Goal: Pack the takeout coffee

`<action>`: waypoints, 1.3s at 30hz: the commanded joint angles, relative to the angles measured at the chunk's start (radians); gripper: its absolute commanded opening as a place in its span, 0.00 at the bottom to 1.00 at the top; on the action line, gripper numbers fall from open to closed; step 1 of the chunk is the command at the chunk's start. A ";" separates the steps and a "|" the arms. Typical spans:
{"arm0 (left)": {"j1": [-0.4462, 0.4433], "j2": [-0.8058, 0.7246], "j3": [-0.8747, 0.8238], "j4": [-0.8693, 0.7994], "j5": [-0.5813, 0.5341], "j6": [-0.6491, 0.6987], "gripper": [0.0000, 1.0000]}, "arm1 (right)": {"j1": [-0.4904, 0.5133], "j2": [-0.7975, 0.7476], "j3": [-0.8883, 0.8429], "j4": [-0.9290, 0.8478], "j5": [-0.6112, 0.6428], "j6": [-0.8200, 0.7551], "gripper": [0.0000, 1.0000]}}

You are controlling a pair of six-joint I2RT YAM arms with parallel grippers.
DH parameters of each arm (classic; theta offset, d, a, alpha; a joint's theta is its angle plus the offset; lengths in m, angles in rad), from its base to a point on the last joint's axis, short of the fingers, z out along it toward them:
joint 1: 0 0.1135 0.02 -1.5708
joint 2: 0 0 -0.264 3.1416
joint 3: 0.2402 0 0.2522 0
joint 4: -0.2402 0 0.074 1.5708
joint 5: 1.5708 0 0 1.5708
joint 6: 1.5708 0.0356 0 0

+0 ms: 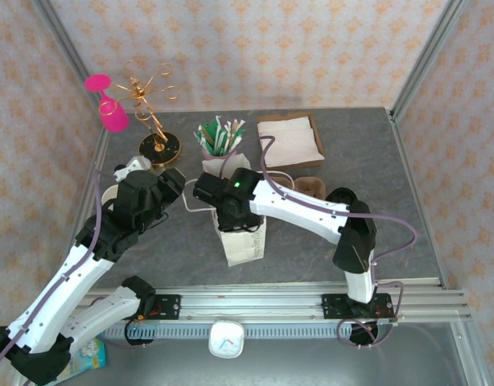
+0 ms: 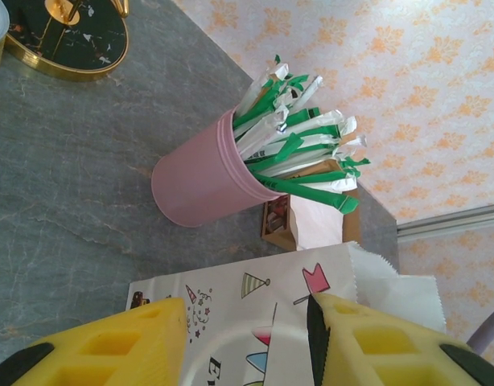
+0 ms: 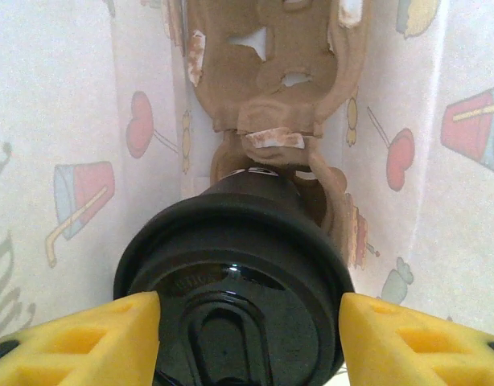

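1. Your right end effector (image 3: 249,304) is sitting inside the bag (image 3: 54,121), the coffee (image 3: 231,241) between its fingers (image 3: 86,338); you cannot tell whether they are pinching it.
2. The carrier (image 3: 263,72) is lying just beyond the coffee.
3. Your left end effector (image 2: 247,338) is standing spread, in the air to the left of the bag.

The table (image 1: 408,209) is coloured grey and veined like stone, and the walls (image 1: 255,48) are papered in cream with an orange floral repeat. The takeout coffee (image 3: 231,241) is capped in glossy black. The paper bag (image 2: 223,285) is printed on white with red hearts, party hats and red-and-blue drink cups. The cup carrier (image 3: 271,64) is left in plain brown cardboard. The straw tub (image 2: 203,181) is finished in pink, and its straws (image 2: 303,145) are wrapped in white with green ends. The stand (image 1: 161,149) is gilded above a black, gold-rimmed base. Bright yellow is worn by the left pincer (image 2: 247,322) and the right pincer (image 3: 249,301); the arms (image 1: 295,211) are cased in black and white.
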 commanded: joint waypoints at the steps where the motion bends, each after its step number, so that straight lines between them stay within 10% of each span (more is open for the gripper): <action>1: 0.011 0.004 0.023 0.018 0.015 0.027 0.45 | -0.007 -0.030 0.037 -0.029 0.022 0.016 0.58; 39: 0.013 0.038 0.057 0.025 0.049 0.055 0.44 | -0.007 -0.093 0.061 -0.030 0.026 0.036 0.59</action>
